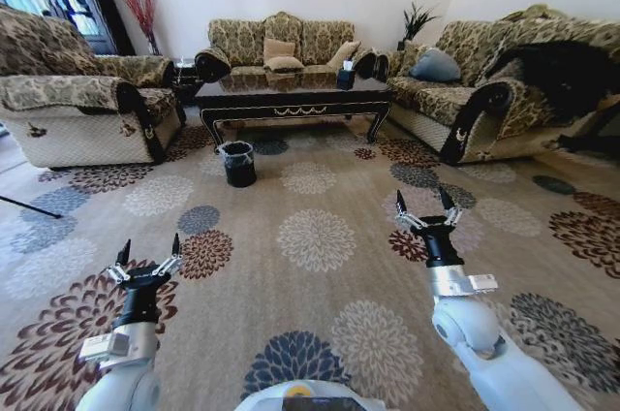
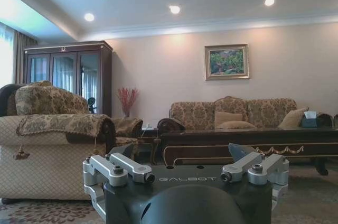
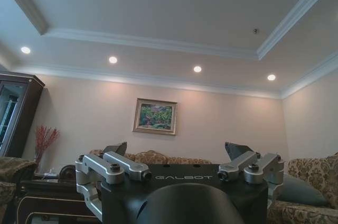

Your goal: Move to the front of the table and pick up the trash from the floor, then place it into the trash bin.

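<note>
The dark wood table (image 1: pixel 291 96) with gold trim stands across the room, in front of the back sofa; the left wrist view shows it too (image 2: pixel 248 147). The small black trash bin (image 1: pixel 238 163) with a clear liner sits on the floor (image 1: pixel 320 237) just off the table's front left corner. The trash is out of view. My left gripper (image 1: pixel 150 248) hovers open over the carpet at the lower left, empty (image 2: pixel 182 152). My right gripper (image 1: pixel 423 200) is raised open at the right, also empty (image 3: pixel 175 150). Both are far short of the bin.
A patterned armchair (image 1: pixel 77 101) stands at the left, a sofa (image 1: pixel 281 43) behind the table, and another sofa (image 1: pixel 504 81) with a black garment (image 1: pixel 567 72) at the right. A dark tissue box (image 1: pixel 346 77) rests on the table. Open carpet lies between me and the bin.
</note>
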